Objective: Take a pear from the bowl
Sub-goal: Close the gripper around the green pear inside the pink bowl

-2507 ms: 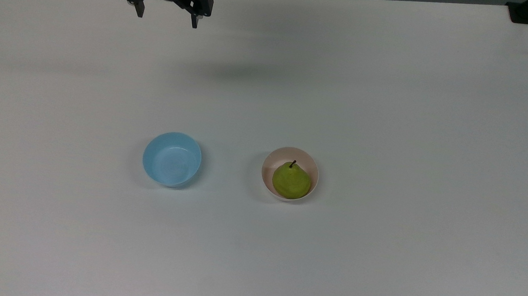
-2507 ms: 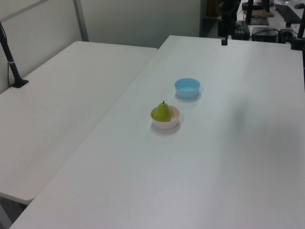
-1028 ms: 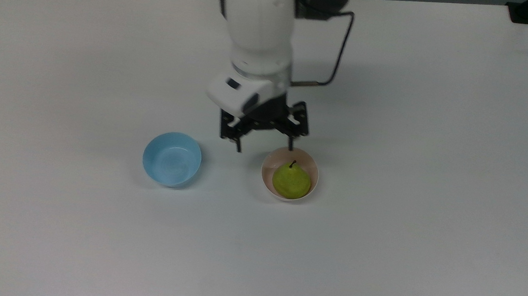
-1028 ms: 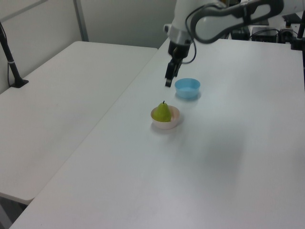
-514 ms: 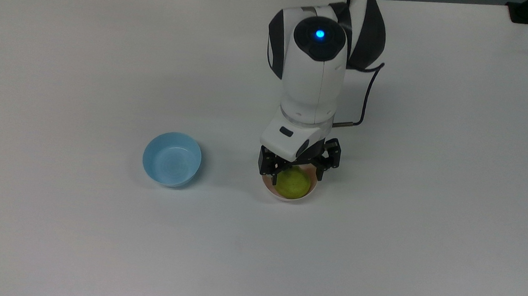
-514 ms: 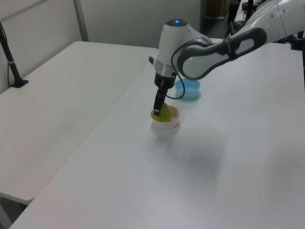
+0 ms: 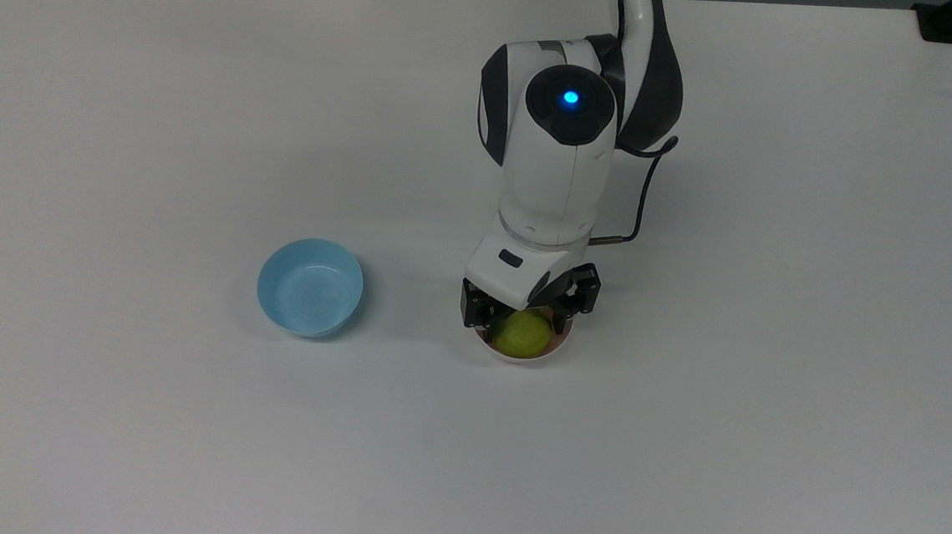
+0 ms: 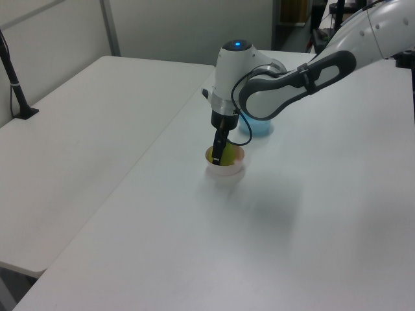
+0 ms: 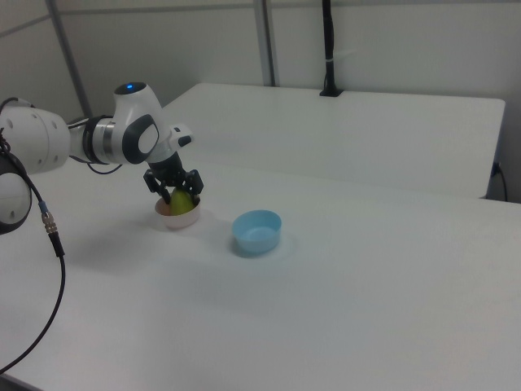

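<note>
Your gripper (image 7: 525, 319) hangs spread wide with its fingertips inside the pink bowl (image 7: 522, 357), fingers flanking the pear (image 7: 522, 336) directly below, nothing gripped. Expect the pear to be light, firm, smooth-skinned; close across its rounded belly, not the stem.

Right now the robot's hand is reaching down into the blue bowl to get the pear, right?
Not quite. The hand is reaching down into the pink bowl, where the pear sits. The blue bowl stands apart with nothing in it, as the top view shows.
</note>
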`<state>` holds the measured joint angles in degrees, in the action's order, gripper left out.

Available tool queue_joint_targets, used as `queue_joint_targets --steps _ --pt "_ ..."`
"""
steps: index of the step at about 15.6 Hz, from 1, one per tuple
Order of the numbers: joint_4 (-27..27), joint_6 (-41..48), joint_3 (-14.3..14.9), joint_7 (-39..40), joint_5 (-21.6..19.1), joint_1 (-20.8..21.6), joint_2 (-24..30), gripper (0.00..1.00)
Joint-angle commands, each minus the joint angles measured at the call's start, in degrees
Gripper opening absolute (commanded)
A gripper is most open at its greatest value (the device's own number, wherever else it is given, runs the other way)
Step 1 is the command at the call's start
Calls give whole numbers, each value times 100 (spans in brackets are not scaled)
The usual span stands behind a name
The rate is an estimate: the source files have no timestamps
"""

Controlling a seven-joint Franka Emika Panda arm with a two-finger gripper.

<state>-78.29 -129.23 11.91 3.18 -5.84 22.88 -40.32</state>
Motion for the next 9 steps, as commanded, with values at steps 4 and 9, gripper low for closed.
queue_joint_targets --steps 4,9 --pt "-125 169 101 306 -66 199 190 48" --pt "-308 751 66 298 -154 111 998 46"
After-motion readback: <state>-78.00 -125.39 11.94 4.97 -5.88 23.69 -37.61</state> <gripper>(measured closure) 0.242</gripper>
